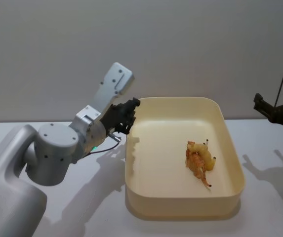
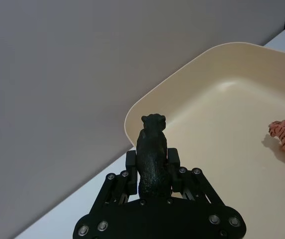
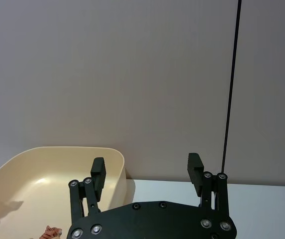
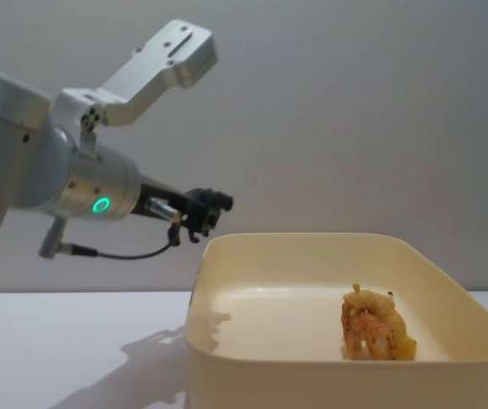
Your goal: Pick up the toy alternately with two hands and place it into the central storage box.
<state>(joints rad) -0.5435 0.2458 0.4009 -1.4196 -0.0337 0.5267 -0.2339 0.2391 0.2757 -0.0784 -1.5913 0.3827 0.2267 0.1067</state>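
By the far-left corner of the central storage box [image 1: 181, 106], the left end effector [image 1: 127, 114] hangs raised, clenched on a small black toy animal [image 2: 152, 154]. Left wrist view: both fingers [image 2: 131, 164] press the animal's flanks; it stands upright between them, head toward the box's rim. Long axis of the toy runs along the reach of the arm, pointing into the box.

Chest view: left end effector [image 4: 203, 215] sits just above and slightly outside the left wall of the box [image 4: 226, 341], not yet over the floor. Box interior lies to the right of it and toward the near side.

Already in the box: orange striped tiger toy [image 1: 196, 162] lying against a pale yellow toy [image 1: 208, 159], right of centre on the floor. Also seen in the chest view [image 4: 364, 328].

Right end effector [image 1: 274, 109] parked high at the right edge, well apart from the box, fingers [image 3: 99, 172] spread, released and empty. Right wrist view looks across the far corner of the box [image 3: 57, 164].

Box rests on the white desk [image 1: 57, 212].

Judgement: left arm is the nearer and the loaded one. Coming move turns on a short carry rightward and toward the near side, past the rim, then release. Risk: dropping early on the rim, so the toy falls outside.
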